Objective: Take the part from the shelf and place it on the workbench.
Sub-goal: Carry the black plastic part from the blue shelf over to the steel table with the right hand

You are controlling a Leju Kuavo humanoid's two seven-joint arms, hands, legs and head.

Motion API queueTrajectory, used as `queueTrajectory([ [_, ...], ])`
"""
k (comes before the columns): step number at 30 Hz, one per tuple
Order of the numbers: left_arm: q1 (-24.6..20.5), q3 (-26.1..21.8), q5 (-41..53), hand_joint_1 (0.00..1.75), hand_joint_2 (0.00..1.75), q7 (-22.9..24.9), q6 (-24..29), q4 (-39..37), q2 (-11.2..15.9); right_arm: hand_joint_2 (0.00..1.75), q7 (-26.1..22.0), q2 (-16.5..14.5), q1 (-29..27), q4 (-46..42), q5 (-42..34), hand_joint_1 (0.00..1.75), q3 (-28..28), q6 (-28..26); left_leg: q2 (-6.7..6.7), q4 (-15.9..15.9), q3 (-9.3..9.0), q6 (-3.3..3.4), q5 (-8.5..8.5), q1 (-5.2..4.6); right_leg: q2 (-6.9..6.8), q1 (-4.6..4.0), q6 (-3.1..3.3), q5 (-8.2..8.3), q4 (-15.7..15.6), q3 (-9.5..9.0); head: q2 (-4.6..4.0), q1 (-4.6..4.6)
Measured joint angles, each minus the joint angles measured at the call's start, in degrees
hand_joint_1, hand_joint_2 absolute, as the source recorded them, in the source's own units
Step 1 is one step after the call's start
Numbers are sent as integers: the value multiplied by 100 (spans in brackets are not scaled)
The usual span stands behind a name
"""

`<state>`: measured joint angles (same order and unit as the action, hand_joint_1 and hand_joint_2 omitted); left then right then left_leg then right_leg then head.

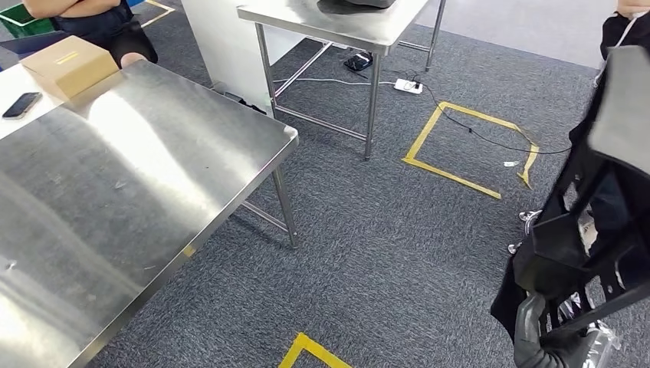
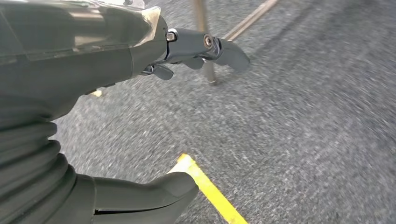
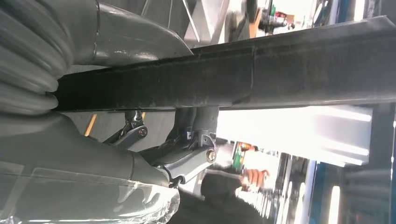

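- You are looking at the part (image 1: 590, 199), a big black framed piece of bars and panels, hanging off to the right of the head view, over the grey carpet (image 1: 383, 253) and well clear of the desk (image 1: 138, 192).
- The right robot hand (image 1: 546, 337) is gripping it from underneath at its lower end; judging by that, you are carrying it upright so the long frame is riding beside the body instead of dragging.
- In the right wrist view the right robot hand is clamping on one dark bar of the part (image 3: 224, 79), with the fingers (image 3: 196, 119) wrapping it from one side and the thumb lying on the other.
- The left robot hand (image 2: 140, 116) is hanging over the carpet, holding nothing, with its fingers (image 2: 224, 49) and thumb standing apart, near a strip of yellow floor tape (image 2: 210, 193).
- The steel desk is sitting left of the part, with much of its top bare, which looks like the spot you are aiming for.
- At the desk's far corner a cardboard box (image 1: 69, 65) and a phone (image 1: 21, 105) are lying, so you are better setting down nearer this edge.
- A person (image 1: 107, 27) is sitting behind that corner.
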<state>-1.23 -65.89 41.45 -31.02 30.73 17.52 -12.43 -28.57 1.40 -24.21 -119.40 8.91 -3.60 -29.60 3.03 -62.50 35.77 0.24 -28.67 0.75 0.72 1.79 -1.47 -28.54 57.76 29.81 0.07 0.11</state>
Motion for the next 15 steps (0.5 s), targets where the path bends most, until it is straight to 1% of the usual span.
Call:
queueTrajectory([
  [1, -5, -1, -6, 0, 175, 7, -4, 10, -1, 175, 1, 1, -9, 8, -23, 175, 0, 21, -161, -368, 184, -5, -195, -9, -85, -24, 30, -7, 1, 1, 0, -14],
  [2, -8, -1, -12, 0, 175, 19, -8, 21, -3, 175, 1, 2, -16, 22, -50, 175, 1, 43, -237, -757, 379, -6, -371, -7, -178, -48, 59, -14, 1, 4, 0, -24],
  [3, -6, -3, -21, 0, 175, 40, -8, 34, -7, 175, 2, 3, -18, 42, -77, 175, 1, 63, -262, -1039, 520, 0, -465, -6, -269, -71, 74, -20, 2, 8, 0, -24],
  [4, 0, -8, -33, 0, 175, 70, -8, 51, -13, 175, 4, 3, -14, 65, -95, 175, 1, 89, -273, -1140, 568, 13, -455, -8, -354, -88, 84, -27, 2, 9, 0, -25],
  [5, 8, -16, -44, 0, 175, 103, -7, 75, -21, 175, 10, 2, -6, 86, -102, 175, 1, 111, -289, -1023, 499, 33, -345, -11, -432, -101, 94, -35, 2, 5, 0, -26],
  [6, 15, -28, -52, 0, 175, 145, -7, 109, -30, 175, 20, -1, 9, 107, -100, 175, 1, 133, -346, -709, 319, 65, -168, -22, -504, -112, 102, -45, 2, -7, 0, -27],
  [7, 18, -41, -55, 0, 175, 183, -7, 149, -43, 175, 33, -5, 29, 122, -89, 175, 0, 156, -500, -309, 90, 108, -7, -48, -567, -122, 104, -56, 2, -28, 0, -27],
  [8, 16, -56, -52, 0, 175, 222, -5, 193, -56, 175, 51, -14, 50, 136, -68, 175, -1, 181, -646, 34, -105, 146, 105, -80, -625, -145, 92, -72, 4, -41, 0, -23],
  [9, 13, -70, -45, 0, 175, 264, -3, 240, -74, 175, 72, -23, 75, 145, -43, 175, -1, 210, -758, 269, -229, 179, 160, -117, -682, -162, 73, -86, 5, -59, 0, -20],
  [10, 13, -85, -34, 0, 175, 306, 0, 285, -94, 175, 96, -34, 101, 155, -14, 175, -2, 243, -817, 372, -274, 202, 164, -149, -740, -176, 52, -96, 4, -74, 0, -18],
  [11, 16, -103, -23, 0, 175, 357, 5, 327, -112, 175, 117, -45, 130, 165, 13, 175, -2, 277, -756, 387, -263, 215, 166, -169, -805, -187, 29, -102, -4, -85, 0, -18],
  [12, 25, -122, -15, 0, 175, 407, 12, 364, -133, 175, 135, -55, 168, 174, 33, 175, -2, 310, -677, 420, -268, 242, 193, -156, -834, -187, 4, -112, -5, -96, 0, -21],
  [13, 32, -140, -11, 0, 175, 459, 23, 391, -155, 175, 149, -66, 208, 186, 47, 175, -3, 343, -606, 460, -283, 269, 224, -140, -759, -184, -18, -140, 27, -92, 0, -16],
  [14, 33, -156, -11, 0, 175, 501, 38, 410, -171, 175, 153, -76, 246, 196, 54, 175, -3, 372, -531, 500, -295, 300, 259, -118, -616, -178, -29, -216, 150, -43, 0, -10],
  [15, 30, -171, -8, 0, 175, 535, 60, 424, -189, 175, 157, -82, 280, 207, 58, 175, -3, 398, -455, 535, -307, 328, 292, -93, -431, -170, -28, -339, 391, 65, 0, 1],
])
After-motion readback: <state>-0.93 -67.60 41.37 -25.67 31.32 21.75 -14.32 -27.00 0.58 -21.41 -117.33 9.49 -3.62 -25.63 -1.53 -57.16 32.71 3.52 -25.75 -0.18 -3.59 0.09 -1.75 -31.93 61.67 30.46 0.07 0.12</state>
